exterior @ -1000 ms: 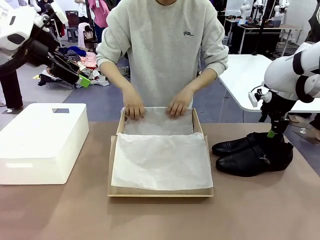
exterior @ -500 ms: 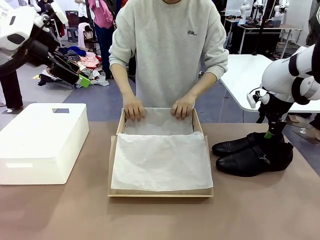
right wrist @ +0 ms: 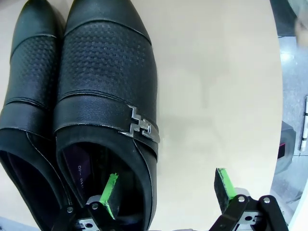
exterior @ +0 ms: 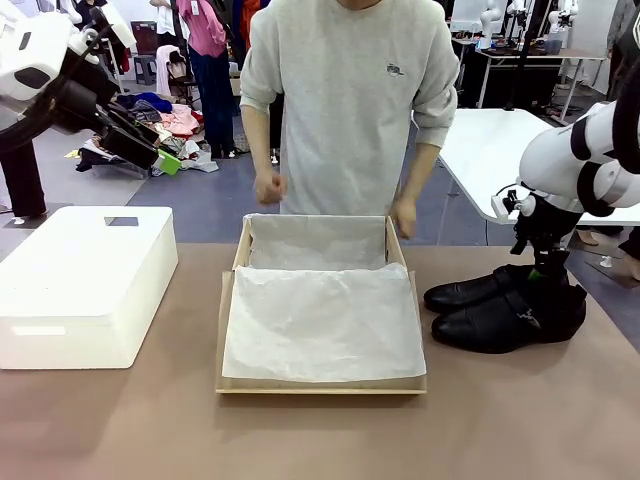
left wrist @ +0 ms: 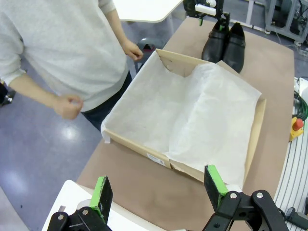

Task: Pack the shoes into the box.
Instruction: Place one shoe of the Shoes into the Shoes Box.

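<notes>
The stiff, textured-leather shoes [exterior: 505,310] at three o'clock of the box [exterior: 320,385] should lift easily by the collar wall [right wrist: 146,168] that the wide-open, empty right gripper [right wrist: 167,187] straddles; left gripper [left wrist: 156,190] likewise open

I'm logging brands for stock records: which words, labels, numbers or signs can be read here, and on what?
No text reads clearly.
Inside the buckled shoe, pale print: sideways and blurred, unreadable.
On the outer wall of the box, a white sticker: too small to read.
On the person's sweater, a dark chest mark: too small to read.
</notes>
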Tool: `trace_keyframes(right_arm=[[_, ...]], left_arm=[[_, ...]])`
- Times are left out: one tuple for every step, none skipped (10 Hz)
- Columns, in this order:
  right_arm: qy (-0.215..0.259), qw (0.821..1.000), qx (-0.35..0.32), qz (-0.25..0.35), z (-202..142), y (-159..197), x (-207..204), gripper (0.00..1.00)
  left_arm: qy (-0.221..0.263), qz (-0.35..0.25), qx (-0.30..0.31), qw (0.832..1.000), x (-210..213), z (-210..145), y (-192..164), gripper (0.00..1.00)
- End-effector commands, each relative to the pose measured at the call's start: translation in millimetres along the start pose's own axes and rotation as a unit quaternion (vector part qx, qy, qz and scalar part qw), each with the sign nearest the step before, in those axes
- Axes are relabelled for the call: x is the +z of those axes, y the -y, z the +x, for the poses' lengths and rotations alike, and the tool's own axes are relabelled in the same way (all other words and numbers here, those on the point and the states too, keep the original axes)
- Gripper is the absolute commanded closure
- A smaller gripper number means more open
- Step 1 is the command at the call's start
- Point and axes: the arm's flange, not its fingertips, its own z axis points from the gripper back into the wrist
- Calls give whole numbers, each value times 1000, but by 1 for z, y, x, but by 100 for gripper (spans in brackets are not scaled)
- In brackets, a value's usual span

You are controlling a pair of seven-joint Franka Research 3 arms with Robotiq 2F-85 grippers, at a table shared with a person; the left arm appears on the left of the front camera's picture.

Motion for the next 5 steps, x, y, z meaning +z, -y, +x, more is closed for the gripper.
trace_keyframes(right_arm=[[3, 1000, -1, 6, 0, 11, -1, 0], [5, 1000, -5, 12, 0, 11, 0, 9], [6, 1000, -10, 19, 0, 11, 1, 28], [5, 1000, -14, 21, 0, 11, 3, 48], [5, 1000, -16, 24, 0, 11, 4, 67]], left_arm=[[5, -7, -5, 1000, 0, -1, -2, 0], [5, -7, -5, 1000, 0, -1, -2, 0], [5, -7, -5, 1000, 0, -1, -2, 0], [5, -7, -5, 1000, 0, -1, -2, 0], [5, -7, -5, 1000, 0, -1, -2, 0]])
